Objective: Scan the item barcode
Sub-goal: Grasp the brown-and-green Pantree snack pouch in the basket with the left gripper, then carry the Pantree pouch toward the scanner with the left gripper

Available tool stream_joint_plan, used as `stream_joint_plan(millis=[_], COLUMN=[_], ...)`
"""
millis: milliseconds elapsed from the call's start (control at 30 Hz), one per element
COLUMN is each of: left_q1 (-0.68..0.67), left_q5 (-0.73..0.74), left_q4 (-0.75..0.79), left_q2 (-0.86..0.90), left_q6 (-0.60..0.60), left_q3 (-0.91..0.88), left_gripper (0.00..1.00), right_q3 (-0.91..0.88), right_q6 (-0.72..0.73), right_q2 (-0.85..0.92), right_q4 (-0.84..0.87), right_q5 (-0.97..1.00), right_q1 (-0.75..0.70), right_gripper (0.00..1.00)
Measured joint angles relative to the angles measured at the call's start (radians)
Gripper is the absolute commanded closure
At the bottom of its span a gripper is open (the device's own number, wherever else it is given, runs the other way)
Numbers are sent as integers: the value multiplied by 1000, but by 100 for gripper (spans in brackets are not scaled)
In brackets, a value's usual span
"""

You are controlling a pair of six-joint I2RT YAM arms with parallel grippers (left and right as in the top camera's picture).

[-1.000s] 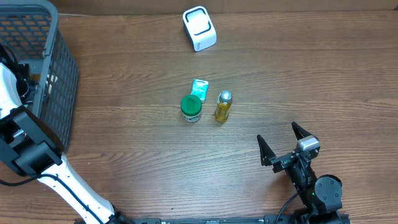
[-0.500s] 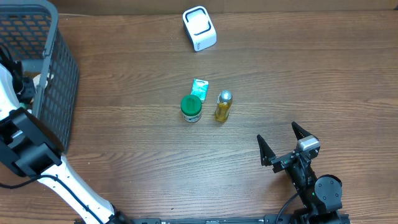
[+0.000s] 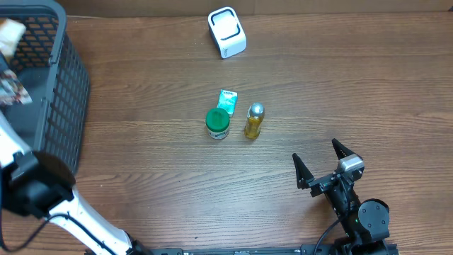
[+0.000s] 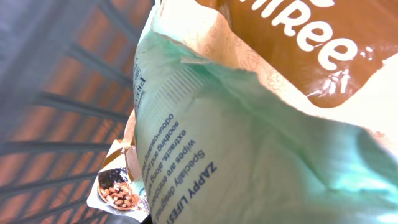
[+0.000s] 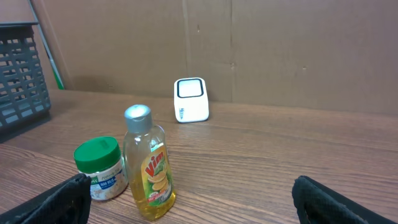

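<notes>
In left wrist view only, left pincer grasps wipes packet (image 4: 249, 143); right pincer (image 3: 315, 149) released.

Left wrist: packet (image 4: 249, 143) overfills our frame, edges cropped, small print partly blurred. Overhead: basket (image 3: 71, 85) cut off left.

The left pincer has snapped shut on a wipes pouch (image 4: 249, 155), and the left arm (image 3: 32, 191) has swung up over the basket (image 3: 67, 99), with a sachet (image 4: 115, 190) now showing just below the pincer.

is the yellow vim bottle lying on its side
No, the Vim bottle stands upright with its silver cap on top, beside the green-lidded jar.
</notes>
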Motion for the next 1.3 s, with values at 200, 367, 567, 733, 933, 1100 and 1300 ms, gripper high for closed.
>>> stream_joint_plan(millis=[200,367,567,733,933,1100,1300], left_q1=[0,-6,-71,-189,-375,-528,-697], left_q5=[151,266,332,351,339,284,172], left_q4=[-1,-16,-175,-305,-444,-485,-485], left_q2=[-200,-351,-485,-524,-509,-481,-449], left_q6=[-67,-134,-175,-189,-190,-208,-286], left_q3=[21,28,37,38,38,37,-9], left_gripper=[96,96,96,96,96,96,96], right_q3=[0,0,0,0,0,0,0], right_q6=[0,0,0,0,0,0,0], right_q2=[0,0,0,0,0,0,0], right_q4=[0,0,0,0,0,0,0], right_q5=[0,0,0,0,0,0,0], right_q1=[0,0,0,0,0,0,0], right_gripper=[0,0,0,0,0,0,0])
